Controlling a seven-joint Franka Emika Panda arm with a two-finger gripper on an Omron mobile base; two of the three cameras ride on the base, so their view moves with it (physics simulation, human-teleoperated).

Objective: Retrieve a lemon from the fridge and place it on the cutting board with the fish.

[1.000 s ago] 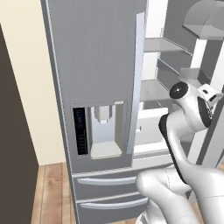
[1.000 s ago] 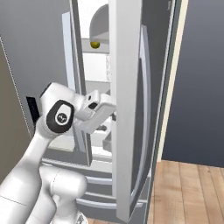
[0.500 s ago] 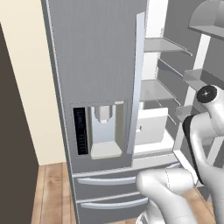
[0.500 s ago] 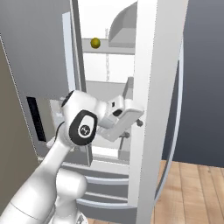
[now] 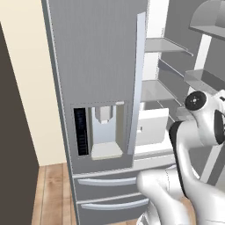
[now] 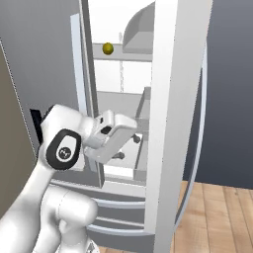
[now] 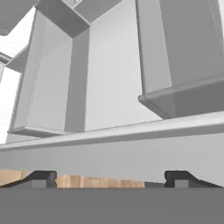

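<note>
Swinging wider than a moment ago, the right fridge door is now standing fully open, and the gripper is spreading its fingers wide, holding nothing. It is hovering inside the fridge opening, pointing at the door's inner shelves. High up, the lemon is sitting on an upper shelf.

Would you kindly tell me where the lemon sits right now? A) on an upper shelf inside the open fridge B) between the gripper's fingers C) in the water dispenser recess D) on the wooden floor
A: the lemon rests on a high fridge shelf, well above the empty gripper.
</note>
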